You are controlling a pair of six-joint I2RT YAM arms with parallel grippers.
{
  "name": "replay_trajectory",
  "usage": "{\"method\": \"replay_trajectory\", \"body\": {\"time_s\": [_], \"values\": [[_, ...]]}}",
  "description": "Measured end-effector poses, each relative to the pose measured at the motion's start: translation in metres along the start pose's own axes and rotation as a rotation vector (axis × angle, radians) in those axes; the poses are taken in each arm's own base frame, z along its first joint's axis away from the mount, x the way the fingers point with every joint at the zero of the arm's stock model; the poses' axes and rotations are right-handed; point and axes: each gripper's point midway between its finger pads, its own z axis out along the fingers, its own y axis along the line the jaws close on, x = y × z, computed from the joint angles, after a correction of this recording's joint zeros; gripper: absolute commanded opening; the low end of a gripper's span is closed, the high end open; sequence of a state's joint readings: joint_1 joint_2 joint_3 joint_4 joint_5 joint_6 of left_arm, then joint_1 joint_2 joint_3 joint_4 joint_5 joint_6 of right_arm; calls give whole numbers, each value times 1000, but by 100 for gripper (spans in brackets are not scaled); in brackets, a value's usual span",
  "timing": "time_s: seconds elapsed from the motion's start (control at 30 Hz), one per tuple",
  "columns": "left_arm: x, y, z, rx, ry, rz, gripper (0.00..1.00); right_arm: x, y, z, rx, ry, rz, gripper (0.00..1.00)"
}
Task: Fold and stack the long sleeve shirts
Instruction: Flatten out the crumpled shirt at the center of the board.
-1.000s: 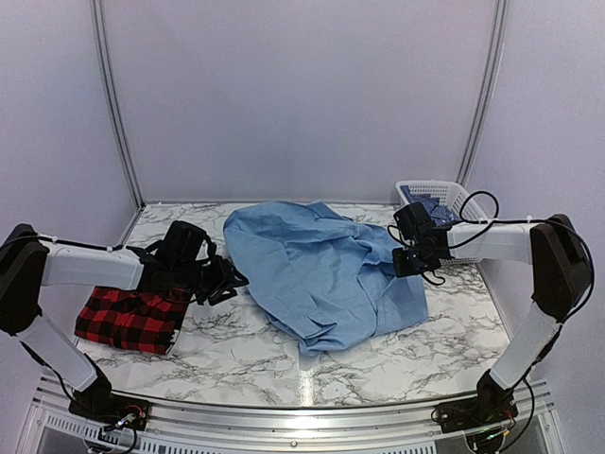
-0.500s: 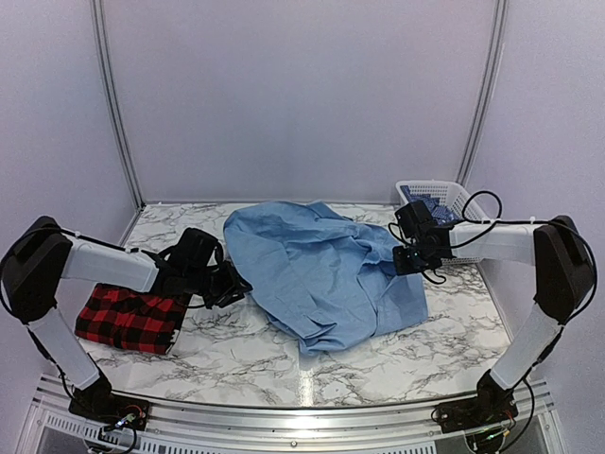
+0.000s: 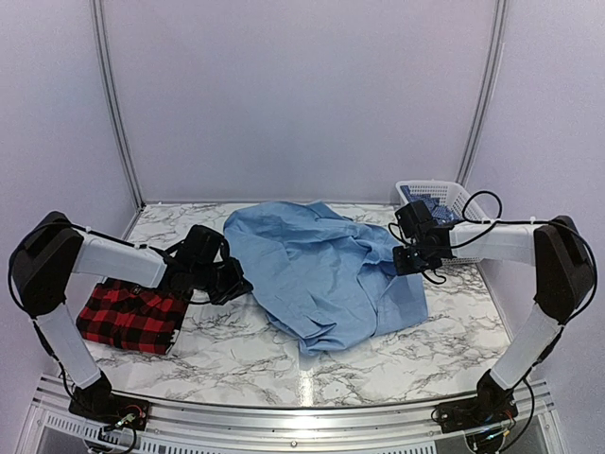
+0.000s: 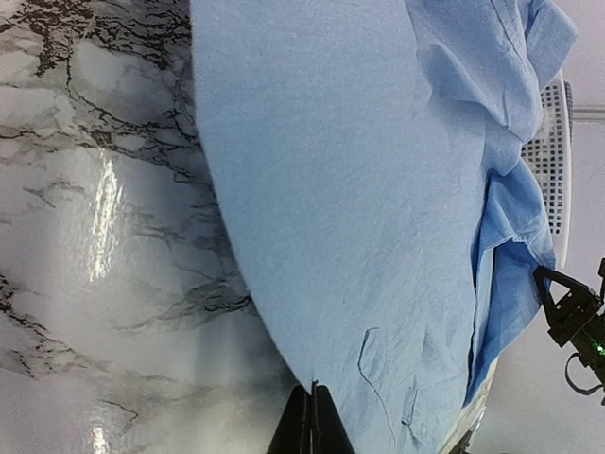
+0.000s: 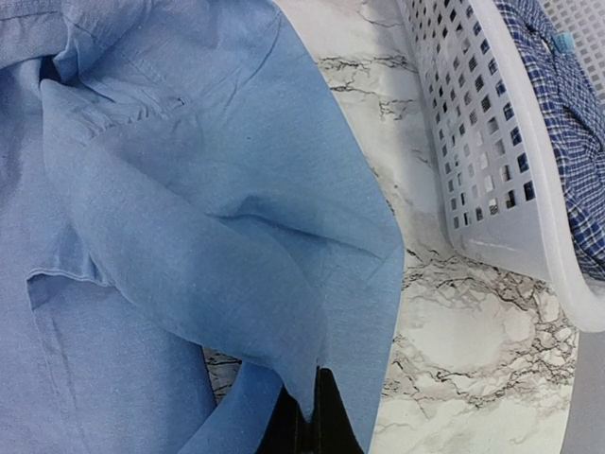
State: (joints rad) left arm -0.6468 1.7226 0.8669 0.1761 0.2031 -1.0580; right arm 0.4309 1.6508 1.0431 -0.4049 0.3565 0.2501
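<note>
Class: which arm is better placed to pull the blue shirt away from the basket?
Right. The right fingers pinch the blue shirt at the edge beside the basket; the left fingers are at its opposite edge.

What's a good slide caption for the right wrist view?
Right fingers pinching an edge of the light blue shirt over the marble table, white basket of checked blue cloth alongside.

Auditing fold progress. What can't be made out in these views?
plaid shirt: top view, left arm covers part.
light blue shirt sleeves: every view, buried in folds.
basket contents: right wrist view, frame edge cuts them.
left tool grip: left wrist view, bottom edge cuts it.
</note>
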Motion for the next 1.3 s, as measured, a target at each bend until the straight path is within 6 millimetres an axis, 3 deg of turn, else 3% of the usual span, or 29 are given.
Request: {"method": "replay_trajectory", "body": {"time_s": [0.17,0.3,0.5,0.63,0.87,1.07,1.23,1.3], "values": [[-7,2,-2,-5,-14,4,0,2,0,1,2,4,-2,0],[-33,10,-19,-20,-69,0,0,6,-2,2,8,12,-5,0],[-108,36,-59,-76,-208,-36,0,5,-3,1,16,8,-11,0],[-168,50,-93,-106,-313,-61,0,5,-5,-1,21,2,-10,0],[-267,54,-139,-115,-467,-62,0,11,-6,0,23,15,-15,0],[-322,53,-126,-133,-485,-15,0,10,-1,-4,-6,13,-20,0],[-349,61,-110,-165,-472,-10,0,10,15,-11,-43,10,-48,0],[-366,61,-108,-170,-476,-4,8,12,24,-13,-62,9,-66,1]]}}
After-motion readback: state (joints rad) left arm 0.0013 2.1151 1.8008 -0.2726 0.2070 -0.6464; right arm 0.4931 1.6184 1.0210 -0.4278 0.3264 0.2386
